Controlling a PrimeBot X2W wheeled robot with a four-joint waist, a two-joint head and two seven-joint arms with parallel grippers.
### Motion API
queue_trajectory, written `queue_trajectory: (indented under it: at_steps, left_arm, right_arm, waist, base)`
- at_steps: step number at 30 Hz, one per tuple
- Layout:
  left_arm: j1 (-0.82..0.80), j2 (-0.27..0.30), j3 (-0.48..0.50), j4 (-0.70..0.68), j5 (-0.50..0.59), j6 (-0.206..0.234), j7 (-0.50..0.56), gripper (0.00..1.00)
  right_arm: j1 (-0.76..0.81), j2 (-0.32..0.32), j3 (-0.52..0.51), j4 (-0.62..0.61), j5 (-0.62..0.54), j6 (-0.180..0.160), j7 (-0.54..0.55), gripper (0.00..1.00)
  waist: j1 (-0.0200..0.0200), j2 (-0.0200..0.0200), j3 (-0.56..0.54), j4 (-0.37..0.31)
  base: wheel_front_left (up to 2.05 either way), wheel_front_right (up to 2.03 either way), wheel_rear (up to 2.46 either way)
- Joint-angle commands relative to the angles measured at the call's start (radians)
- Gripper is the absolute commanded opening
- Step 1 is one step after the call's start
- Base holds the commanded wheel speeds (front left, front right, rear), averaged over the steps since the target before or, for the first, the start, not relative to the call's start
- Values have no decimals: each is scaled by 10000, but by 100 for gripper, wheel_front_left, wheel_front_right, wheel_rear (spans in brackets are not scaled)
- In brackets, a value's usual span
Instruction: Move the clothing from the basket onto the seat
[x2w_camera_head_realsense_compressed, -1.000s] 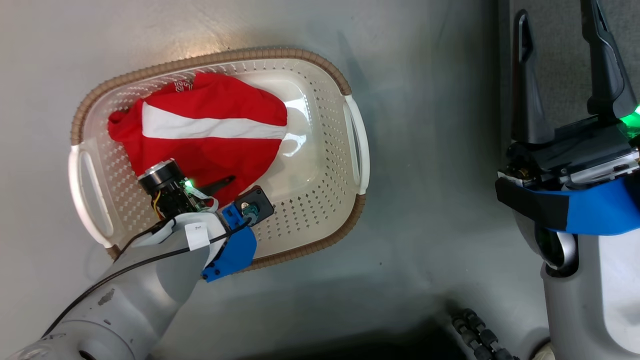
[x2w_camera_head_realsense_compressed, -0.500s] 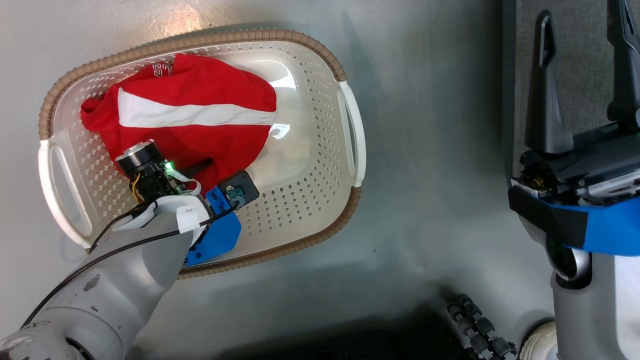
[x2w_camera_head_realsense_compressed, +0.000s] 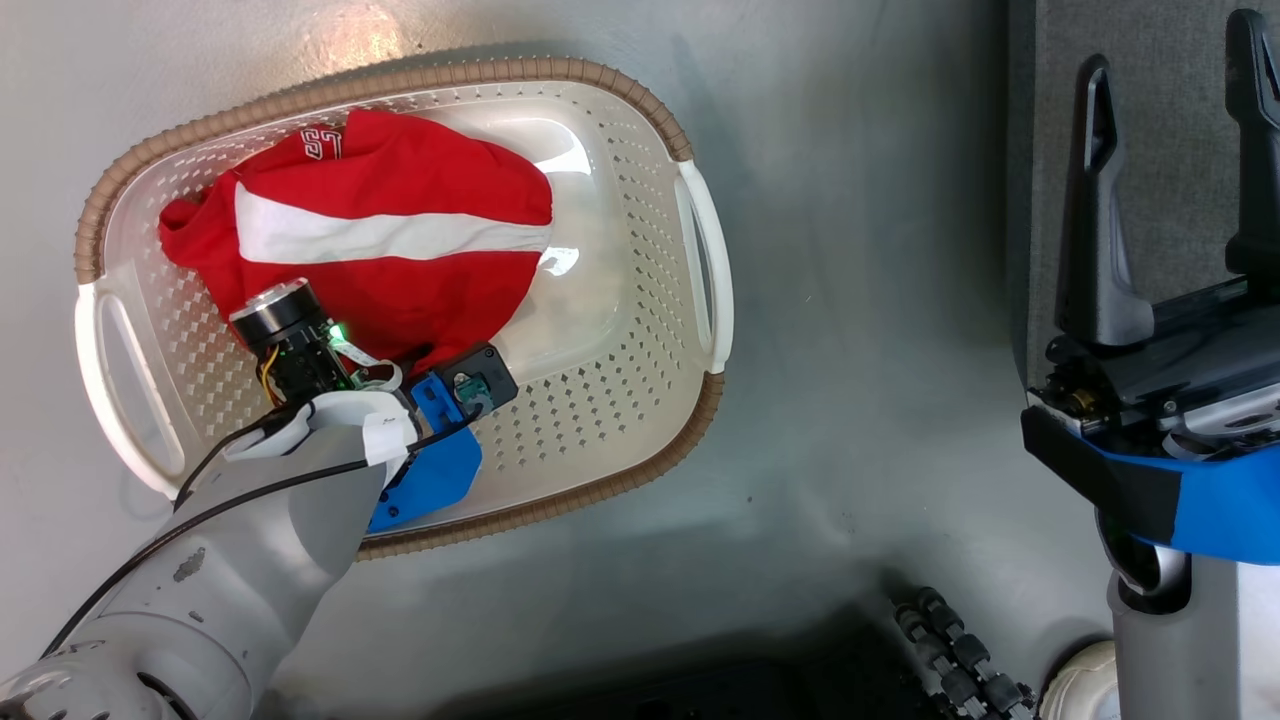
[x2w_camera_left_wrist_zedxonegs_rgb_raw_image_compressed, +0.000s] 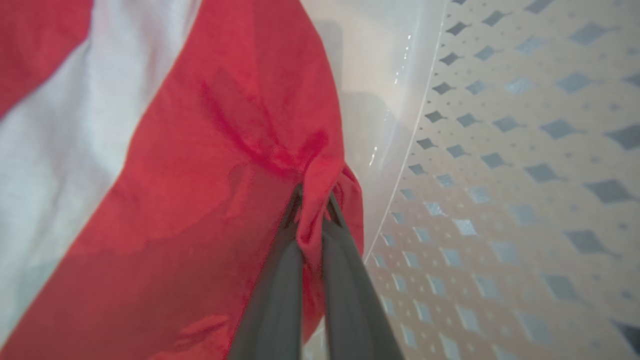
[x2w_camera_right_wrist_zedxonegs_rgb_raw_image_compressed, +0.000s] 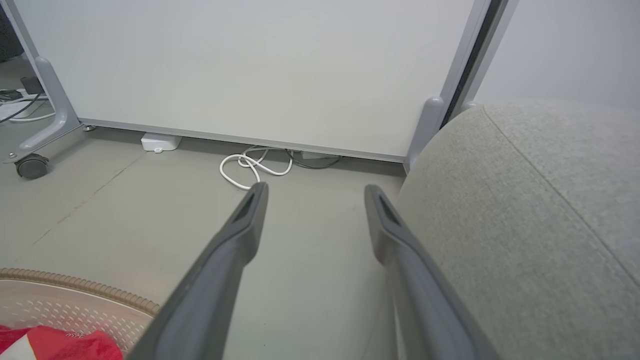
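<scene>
At the lower left of the head view, the left arm reaches into the basket (x2w_camera_head_realsense_compressed: 620, 420). The left gripper (x2w_camera_left_wrist_zedxonegs_rgb_raw_image_compressed: 314, 202) is closed narrow, with a fold of the red clothing (x2w_camera_left_wrist_zedxonegs_rgb_raw_image_compressed: 210, 150) pinched between its fingers near the garment's edge. The clothing lies bunched in the basket's left half, a broad white stripe across it and white numbers on a red corner at the far side. The right half of the basket's bottom is bare. The basket stands on the grey floor (x2w_camera_head_realsense_compressed: 860, 300). To the right, well apart from the basket, the right gripper (x2w_camera_right_wrist_zedxonegs_rgb_raw_image_compressed: 315, 189) hangs above the floor with its jaws wide and nothing between them. The seat (x2w_camera_right_wrist_zedxonegs_rgb_raw_image_compressed: 525, 225) is just beside its right finger. Beyond stands a pale panel (x2w_camera_right_wrist_zedxonegs_rgb_raw_image_compressed: 250, 65), with a white cable (x2w_camera_right_wrist_zedxonegs_rgb_raw_image_compressed: 250, 167) coiled at its foot.
</scene>
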Motion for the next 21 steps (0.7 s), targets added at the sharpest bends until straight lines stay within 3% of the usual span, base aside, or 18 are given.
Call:
queue_trajectory:
  at_steps: [1,10,21]
  left_arm:
    - [-152,-35,-15,37,19,-12,10,0]
    - [-567,-176,-15,-143,-945,-12,-600,0]
    - [-24,-570,-14,-373,-1242,-12,-1671,0]
  right_arm:
    - [89,-1,-32,-50,-21,1,-4,100]
    - [-400,-1,-54,45,174,1,-4,100]
    - [-576,-1,-62,746,376,3,-4,100]
  waist:
    - [0,0,-5,19]
    - [0,0,-114,192]
    - [0,0,-1573,570]
  base:
    - [0,0,0]
    - [0,0,0]
    - [0,0,0]
